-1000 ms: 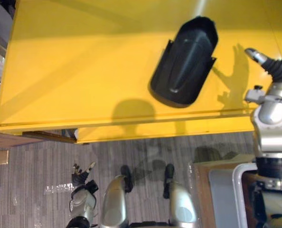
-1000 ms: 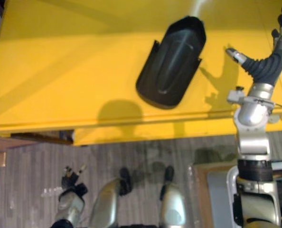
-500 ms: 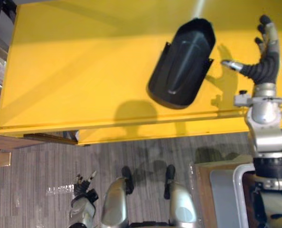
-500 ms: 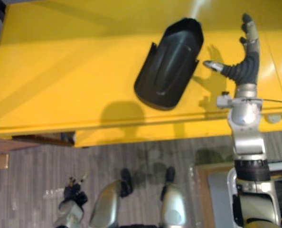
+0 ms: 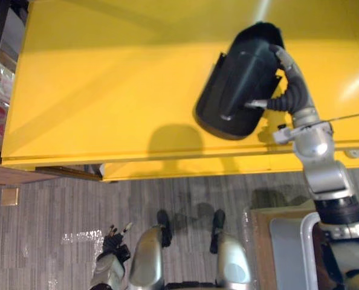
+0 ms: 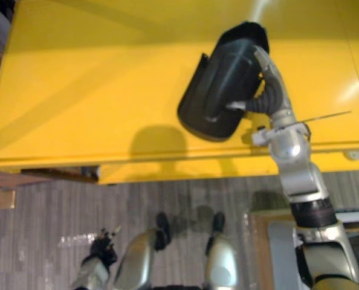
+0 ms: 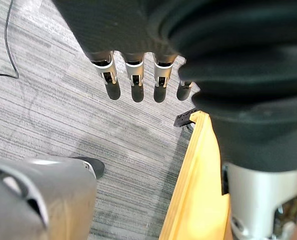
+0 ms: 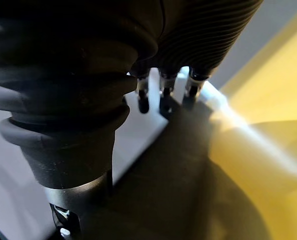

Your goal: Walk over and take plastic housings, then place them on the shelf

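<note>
Overhead, left eye view: the plastic housing lay slantwise on the yellow surface, right of middle. Its rounded end sat close to the near edge and its open end pointed toward the far edge. The right hand was laid against its right flank, with the thumb stretched across the black back. The fingers ran fairly straight along the right rim, so the hand was spread, not closed round anything. I judged this a bracketing placement, thumb and fingers either side of the rim so that a squeeze would catch it. The left hand hung low over the grey floor, out of the way.

Right eye view: same layout. The housing appeared to rest on the surface, not lifted.

Left wrist view: the fingers were loose and straight, holding nothing, with floor beyond them.

Right wrist view: the dark tips sat on the housing's shell, with yellow beside it. The pick was not yet made.
</note>
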Available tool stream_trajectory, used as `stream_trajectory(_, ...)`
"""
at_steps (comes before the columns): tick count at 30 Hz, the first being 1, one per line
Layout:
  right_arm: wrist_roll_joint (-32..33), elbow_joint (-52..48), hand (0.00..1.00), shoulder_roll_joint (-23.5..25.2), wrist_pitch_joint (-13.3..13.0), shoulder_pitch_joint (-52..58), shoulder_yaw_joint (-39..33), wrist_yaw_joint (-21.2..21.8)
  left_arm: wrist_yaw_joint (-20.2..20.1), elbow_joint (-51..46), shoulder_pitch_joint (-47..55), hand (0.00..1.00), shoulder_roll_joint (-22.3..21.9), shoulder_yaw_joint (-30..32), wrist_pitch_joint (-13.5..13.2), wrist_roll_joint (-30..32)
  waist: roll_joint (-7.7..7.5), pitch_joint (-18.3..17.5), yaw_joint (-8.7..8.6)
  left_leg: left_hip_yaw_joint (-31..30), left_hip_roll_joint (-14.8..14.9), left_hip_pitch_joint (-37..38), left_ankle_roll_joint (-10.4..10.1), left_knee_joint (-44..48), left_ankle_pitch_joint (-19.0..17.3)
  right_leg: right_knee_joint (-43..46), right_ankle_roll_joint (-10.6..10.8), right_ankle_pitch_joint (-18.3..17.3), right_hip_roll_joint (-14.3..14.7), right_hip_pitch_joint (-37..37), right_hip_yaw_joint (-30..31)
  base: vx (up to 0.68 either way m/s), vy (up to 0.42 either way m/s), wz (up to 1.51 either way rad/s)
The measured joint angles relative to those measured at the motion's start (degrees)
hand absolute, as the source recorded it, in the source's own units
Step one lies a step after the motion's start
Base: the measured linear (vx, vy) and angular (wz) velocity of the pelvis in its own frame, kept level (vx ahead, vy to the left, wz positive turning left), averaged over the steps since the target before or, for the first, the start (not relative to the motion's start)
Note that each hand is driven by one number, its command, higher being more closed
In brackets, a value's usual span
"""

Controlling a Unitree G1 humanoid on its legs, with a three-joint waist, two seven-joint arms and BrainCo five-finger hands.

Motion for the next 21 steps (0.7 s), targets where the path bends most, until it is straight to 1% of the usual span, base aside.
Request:
stream_trajectory(2, -2.34, -0.05, 0.0, -0.98, 1.77, -0.06, 0.0, 0.45, -0.34, 0.0, 0.0, 0.0, 0.09, -0.42, 0.48, 0.05, 0.18, 0.1, -0.01, 0.0, 0.01, -0.5, 0.02, 0.15, 0.02, 0.04, 0.06, 0.04, 0.01, -0.5, 0.0, 0.0, 0.017, 0.01)
stream_trajectory(4, -5.25, -0.58, 0.0, -3.31, 3.44, -0.34, -0.01, 1.28, -0.87, 0.0, 0.08, 0.0, 0.11, -1.66, 1.79, 0.07, 0.6, 0.32, -0.03, -0.01, -0.05, -0.49, 0.02, 0.08, 0.02, 0.02, 0.05, 0.03, 0.0, -0.52, 0.02, 0.0, 0.0, 0.0)
stream_trajectory(6, -7.74, -1.91, 0.0, -5.17, 4.12, -0.64, 0.0, 1.78, -1.32, 0.02, 0.12, 0.0, 0.12, -1.77, 1.95, 0.05, 0.67, 0.36, -0.04, 0.03, -0.18, -0.5, 0.03, -0.17, 0.03, 0.01, 0.0, 0.0, 0.01, -0.68, 0.03, 0.0, 0.0, 0.0)
stream_trajectory(9, -11.12, -1.97, 0.0, -7.34, 5.83, -2.28, 0.67, 3.88, -2.03, 0.04, 0.11, 0.0, 0.13, -1.85, 2.12, 0.05, 0.67, 0.36, -0.14, 0.25, -0.24, -0.87, 0.02, -0.3, 0.03, 0.2, -0.08, -0.06, 0.03, -1.42, 0.29, 0.0, 0.009, -0.01)
stream_trajectory(12, -14.12, -2.12, 0.0, -8.78, 6.62, -3.7, 1.2, 5.82, -2.38, 0.07, 0.09, 0.0, 0.19, -1.97, 2.23, 0.04, 0.67, 0.36, -0.21, 0.27, -0.26, -1.51, -0.01, -0.28, 0.07, 0.27, -0.08, -0.06, 0.01, -2.06, 0.32, 0.01, 0.021, 0.0)
stream_trajectory(17, -17.08, -2.0, 0.0, -11.5, 8.99, -6.82, 2.87, 7.48, -2.79, -0.06, 0.07, 0.0, 0.23, -2.04, 1.97, 0.05, 0.68, 0.36, -0.13, 0.24, -0.33, -2.28, 0.05, -0.35, 0.2, 0.3, -0.1, -0.06, -0.04, -2.87, 0.27, 0.01, 0.029, 0.01)
stream_trajectory(21, -18.5, -0.61, 0.0, -12.13, 10.07, -8.71, 3.42, 8.0, -2.8, -0.25, 0.1, 0.0, 0.25, -2.08, 1.91, 0.05, 0.75, 0.4, -0.06, 0.2, -0.38, -2.33, 0.13, -0.44, 0.32, 0.33, -0.1, -0.07, -0.08, -2.96, 0.22, 0.01, 0.026, 0.01)
